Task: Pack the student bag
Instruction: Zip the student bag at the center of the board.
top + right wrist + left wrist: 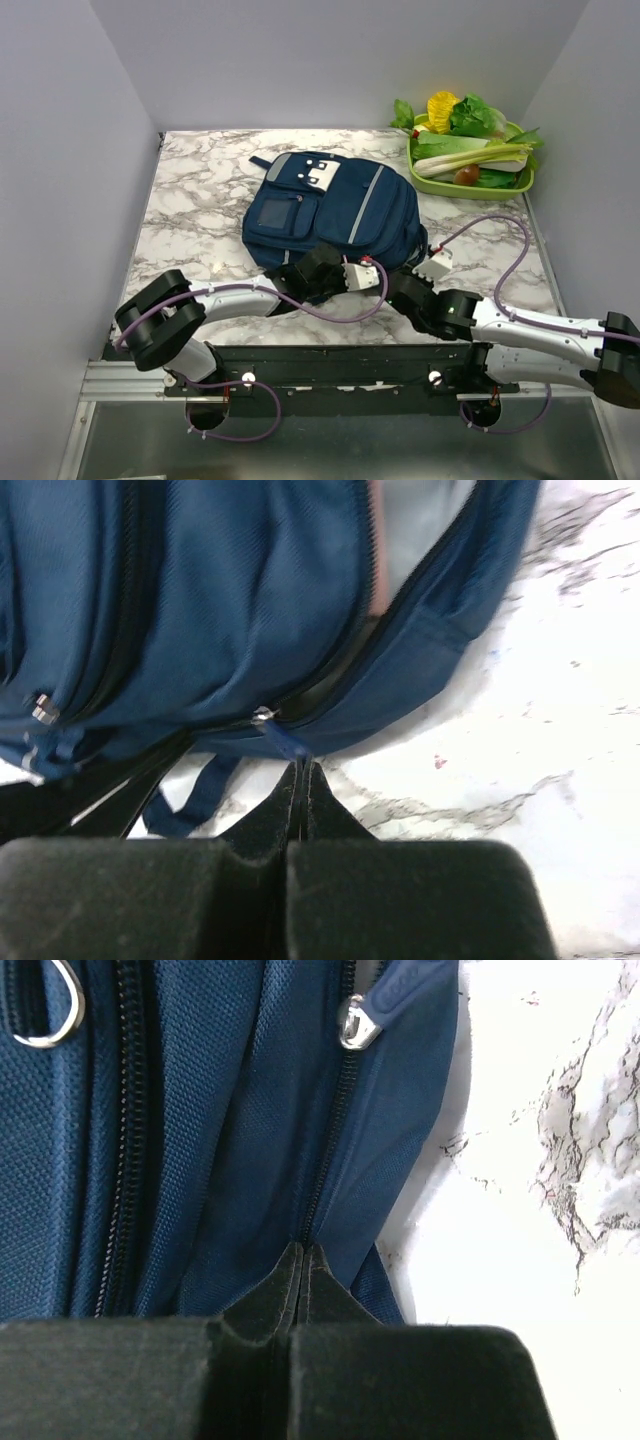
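The student bag (330, 210), navy with a grey stripe, lies flat in the middle of the marble table. My left gripper (322, 264) is at the bag's near edge, its jaws pressed together on the blue fabric at a closed zipper seam (325, 1160); its tips (303, 1250) show in the left wrist view. My right gripper (398, 283) is at the bag's near right corner, shut on the blue zipper pull (287, 744) of the main compartment. That zipper is partly open and shows light grey lining (425, 530).
A green tray (522, 184) with leafy vegetables stands at the back right. A blue strap loop (190, 795) lies on the table under the bag's edge. Grey walls close in the table on three sides.
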Robot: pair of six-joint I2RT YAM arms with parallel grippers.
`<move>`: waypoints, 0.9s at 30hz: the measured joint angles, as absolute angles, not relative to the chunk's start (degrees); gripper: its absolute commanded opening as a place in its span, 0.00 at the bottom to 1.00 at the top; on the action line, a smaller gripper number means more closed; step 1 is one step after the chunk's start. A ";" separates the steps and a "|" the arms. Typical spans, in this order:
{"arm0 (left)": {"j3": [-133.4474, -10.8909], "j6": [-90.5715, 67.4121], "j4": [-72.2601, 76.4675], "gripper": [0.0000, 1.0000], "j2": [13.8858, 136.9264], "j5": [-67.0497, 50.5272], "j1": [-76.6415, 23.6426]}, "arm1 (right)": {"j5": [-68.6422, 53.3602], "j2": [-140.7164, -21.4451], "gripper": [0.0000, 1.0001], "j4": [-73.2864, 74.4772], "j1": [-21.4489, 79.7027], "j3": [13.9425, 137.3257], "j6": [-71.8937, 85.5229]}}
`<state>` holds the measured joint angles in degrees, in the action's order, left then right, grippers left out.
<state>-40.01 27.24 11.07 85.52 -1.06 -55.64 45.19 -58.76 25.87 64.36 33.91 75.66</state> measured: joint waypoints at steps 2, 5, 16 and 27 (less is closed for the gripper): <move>-39.51 27.44 10.96 0.00 84.75 -1.08 -55.64 | 45.06 -57.93 0.00 27.33 62.59 33.91 76.64; -38.44 27.66 9.67 0.00 82.48 -0.93 -55.61 | 45.25 -55.75 0.00 30.76 59.72 33.91 78.24; -36.99 28.64 4.71 0.00 78.59 0.01 -55.57 | 43.44 -52.60 0.46 28.10 54.08 34.15 69.14; -41.36 24.88 -0.73 0.00 78.52 0.03 -55.29 | 38.17 -54.68 0.59 17.06 58.78 31.31 60.12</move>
